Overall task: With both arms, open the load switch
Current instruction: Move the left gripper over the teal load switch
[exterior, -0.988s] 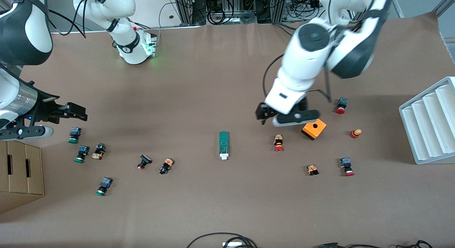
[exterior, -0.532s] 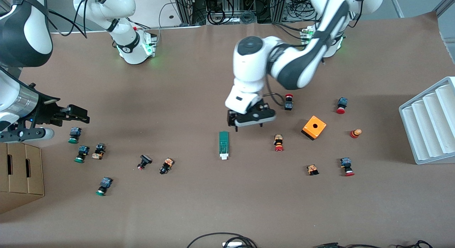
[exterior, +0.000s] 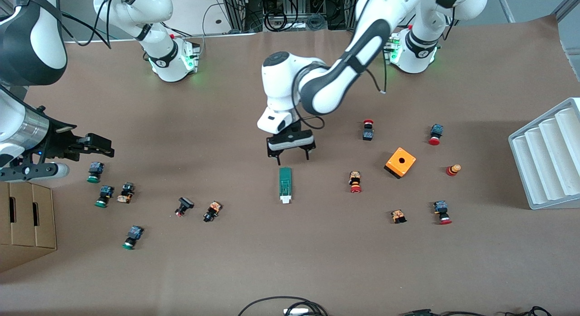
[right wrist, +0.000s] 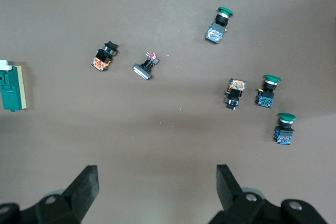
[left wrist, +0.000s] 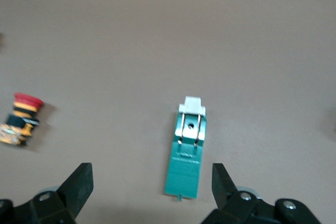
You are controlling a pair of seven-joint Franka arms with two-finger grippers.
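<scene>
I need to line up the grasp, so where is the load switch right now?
In the front view the load switch lies flat mid-table, just nearer the camera than the open left gripper hovering above the table.

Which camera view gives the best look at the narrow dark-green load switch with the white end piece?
The left wrist view: the narrow dark-green load switch fills the middle, whole and close. The front view shows it whole but small. The right wrist view catches only one end at the edge.
</scene>
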